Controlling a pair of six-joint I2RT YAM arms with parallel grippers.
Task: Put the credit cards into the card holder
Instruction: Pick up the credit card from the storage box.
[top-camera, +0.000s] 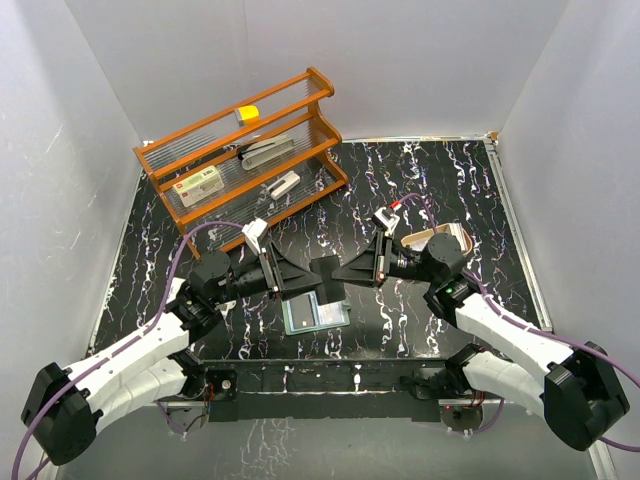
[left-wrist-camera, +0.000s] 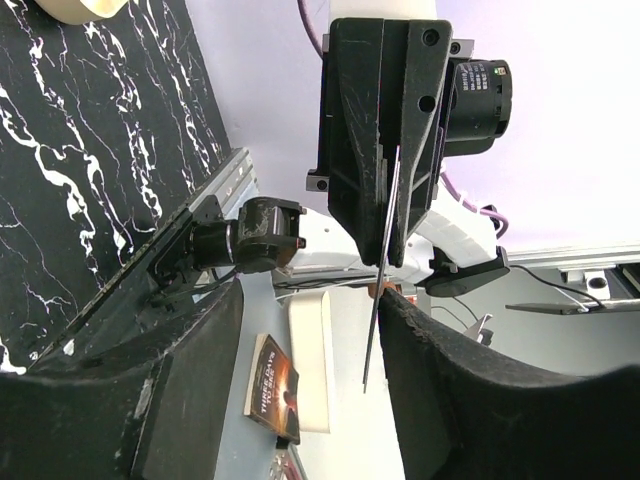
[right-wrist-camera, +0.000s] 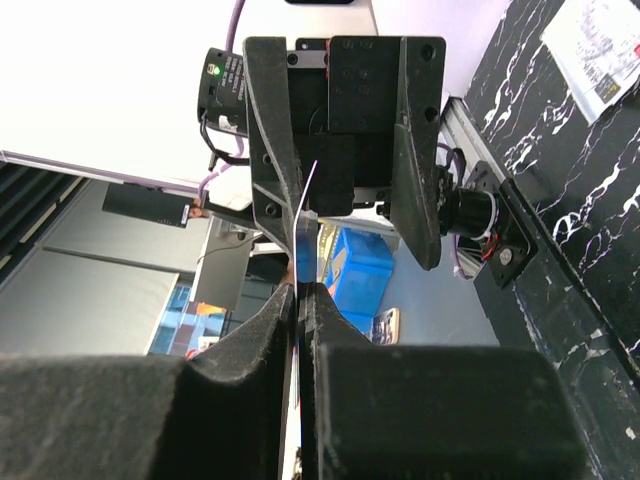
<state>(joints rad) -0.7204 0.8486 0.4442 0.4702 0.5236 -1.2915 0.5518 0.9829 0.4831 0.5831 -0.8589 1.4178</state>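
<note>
My two grippers meet nose to nose above the table's middle. Between them a credit card is held flat. My right gripper is shut on it, and in the right wrist view the thin card sticks out from between the pressed pads. My left gripper is open. In the left wrist view the card shows edge-on just beside one finger, with a wide gap to the other. The card holder lies open on the table below them, pale blue-grey inside up.
An orange wooden rack stands at the back left, holding a white box with a red label and other small items. A tan oval tray sits behind my right wrist. White walls close in the table on three sides.
</note>
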